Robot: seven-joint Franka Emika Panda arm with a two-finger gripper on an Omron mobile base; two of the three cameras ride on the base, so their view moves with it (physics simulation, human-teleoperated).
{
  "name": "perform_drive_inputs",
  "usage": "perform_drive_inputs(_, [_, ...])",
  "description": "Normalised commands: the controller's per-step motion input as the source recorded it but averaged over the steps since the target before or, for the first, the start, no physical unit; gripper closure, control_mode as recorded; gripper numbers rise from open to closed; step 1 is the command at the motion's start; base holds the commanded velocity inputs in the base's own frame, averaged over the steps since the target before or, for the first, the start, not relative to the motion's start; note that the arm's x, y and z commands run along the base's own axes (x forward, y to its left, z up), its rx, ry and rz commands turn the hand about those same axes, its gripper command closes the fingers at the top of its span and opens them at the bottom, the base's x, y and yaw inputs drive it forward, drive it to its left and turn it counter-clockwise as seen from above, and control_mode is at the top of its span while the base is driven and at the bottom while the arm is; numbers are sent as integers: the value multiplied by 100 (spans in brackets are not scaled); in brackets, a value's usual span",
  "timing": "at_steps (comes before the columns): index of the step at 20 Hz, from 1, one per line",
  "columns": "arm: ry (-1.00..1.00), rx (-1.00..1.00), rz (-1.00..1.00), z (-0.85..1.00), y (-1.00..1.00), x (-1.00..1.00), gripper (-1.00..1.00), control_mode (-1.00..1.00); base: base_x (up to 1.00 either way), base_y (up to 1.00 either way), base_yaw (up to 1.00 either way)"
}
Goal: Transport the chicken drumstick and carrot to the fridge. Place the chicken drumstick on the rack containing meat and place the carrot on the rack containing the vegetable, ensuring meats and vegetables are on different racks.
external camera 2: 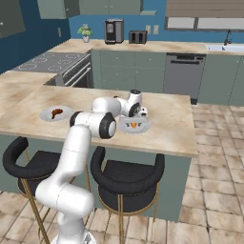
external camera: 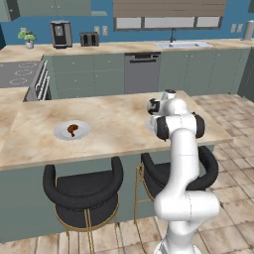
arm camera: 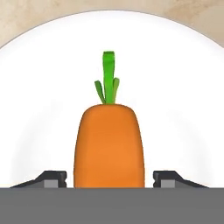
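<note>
The orange carrot (arm camera: 109,144) with its green tuft lies on a white plate (arm camera: 175,87) on the island counter. My gripper (arm camera: 109,177) is down over it, one dark fingertip (arm camera: 54,178) on each side of the carrot's thick body, with a narrow gap left on both sides, so the gripper is open. From the right base view the hand hangs over that plate (external camera 2: 125,128) and a bit of the carrot (external camera 2: 135,125) shows. The reddish-brown chicken drumstick (external camera: 73,130) rests on a second plate (external camera: 60,134) further left on the counter. The fridge is out of view.
Two black bar stools (external camera: 82,188) stand against the island's near side under the counter edge. A stove (external camera: 22,74) is at the far left, a dishwasher (external camera: 141,72) and sink (external camera: 181,44) along the back wall, with a coffee machine (external camera: 60,33) and toaster (external camera: 89,38).
</note>
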Motion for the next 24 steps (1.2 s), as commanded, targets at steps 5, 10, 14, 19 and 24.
perform_drive_inputs(5, [0, 0, 1, -57, 14, -54, 100, -100, 0, 0, 0])
perform_drive_inputs(10, [-11, 0, 1, -22, 24, -59, 100, -100, 0, 0, 0])
perform_drive_inputs(14, [-23, 0, 0, 27, 6, -95, 100, -100, 0, 0, 0])
perform_drive_inputs(19, [-29, 0, 0, 41, 3, -100, 100, -100, 0, 0, 0])
perform_drive_inputs(24, [-24, 0, 0, 95, 5, -100, 100, -100, 0, 0, 0])
